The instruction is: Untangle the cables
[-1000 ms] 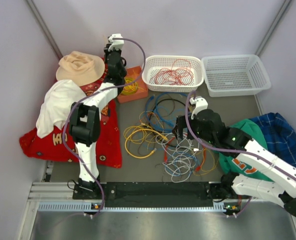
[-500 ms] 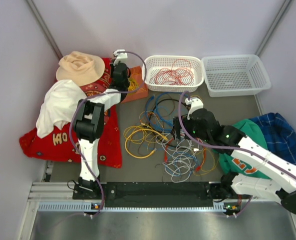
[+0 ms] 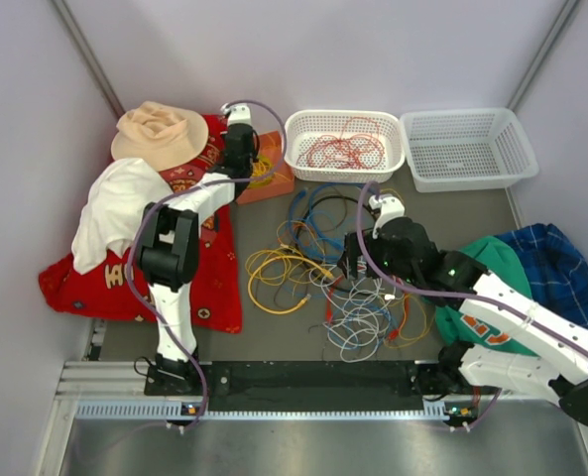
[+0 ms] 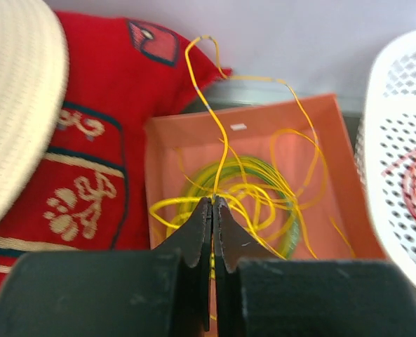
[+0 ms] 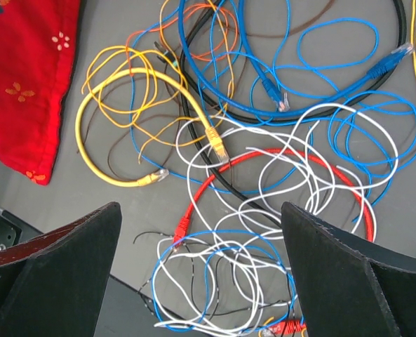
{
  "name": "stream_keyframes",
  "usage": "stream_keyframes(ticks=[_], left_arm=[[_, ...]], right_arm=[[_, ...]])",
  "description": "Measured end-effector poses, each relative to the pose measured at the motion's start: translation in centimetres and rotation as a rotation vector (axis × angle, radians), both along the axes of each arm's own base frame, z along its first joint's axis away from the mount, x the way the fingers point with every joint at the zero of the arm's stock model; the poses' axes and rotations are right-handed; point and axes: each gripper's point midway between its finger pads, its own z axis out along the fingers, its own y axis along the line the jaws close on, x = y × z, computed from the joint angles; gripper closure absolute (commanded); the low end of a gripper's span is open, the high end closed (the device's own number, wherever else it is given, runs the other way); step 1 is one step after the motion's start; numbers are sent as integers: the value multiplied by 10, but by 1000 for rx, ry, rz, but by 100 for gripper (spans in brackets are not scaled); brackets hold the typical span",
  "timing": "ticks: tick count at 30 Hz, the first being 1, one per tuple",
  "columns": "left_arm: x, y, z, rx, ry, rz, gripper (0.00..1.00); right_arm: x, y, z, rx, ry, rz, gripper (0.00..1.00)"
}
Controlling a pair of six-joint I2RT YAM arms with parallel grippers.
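The cables [image 3: 333,268] lie tangled mid-table: yellow [image 3: 279,278], blue [image 3: 318,213] and white [image 3: 358,322] loops. My right gripper [image 3: 358,263] hovers open over them; between its fingers the right wrist view shows a red cable [image 5: 200,189], white wires [image 5: 278,175] and blue wires. At the back, my left gripper [image 3: 242,149] is over the orange box [image 3: 264,174], shut on a thin yellow wire [image 4: 224,144]. That wire rises from a loose yellow bundle and a green-yellow coil [image 4: 288,225] in the box [image 4: 165,147].
A white basket [image 3: 298,149] at the back holds red wires [image 3: 343,149]; a second white basket [image 3: 467,149] stands right of it. A straw hat [image 3: 160,134], white cloth [image 3: 115,213] and red cloth [image 3: 199,288] lie left. Green [image 3: 502,288] and plaid [image 3: 556,263] clothes lie right.
My left gripper has come down and to the right from near the back wall to the orange box. The right gripper has hardly moved over the pile.
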Motion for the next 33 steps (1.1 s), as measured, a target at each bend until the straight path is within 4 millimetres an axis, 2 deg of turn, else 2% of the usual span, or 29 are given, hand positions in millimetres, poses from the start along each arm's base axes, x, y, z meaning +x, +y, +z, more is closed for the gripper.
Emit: stream_keyframes(ticks=[8,13,17,18,19,20,21,26,33], left_arm=[[-18,-26,-12,-131,129,-94,100],[-38,-28,-8,-170,165,-110,100],[-43,-28,-6,-180,173,-106,100],[-44,-27,-7,-179,177,-106,66],[-45,-27,-9,-177,185,-105,50],[-45,-27,-10,-168,191,-106,40],[-44,-26,-12,-166,202,-102,1],[-18,-29,-7,-150,188,-79,1],[-18,-25,13,-142,153,-60,1]], right_arm=[[-3,-2,3,21,-3,-4,5],[-4,-1,1,28,3,-2,5],[-4,1,0,35,3,2,5],[-4,1,1,37,1,3,5],[-4,1,1,39,0,3,5],[-4,1,1,39,0,3,5],[-4,1,1,39,1,3,5],[-4,1,-1,37,5,0,5],[-3,3,-1,39,3,8,6]])
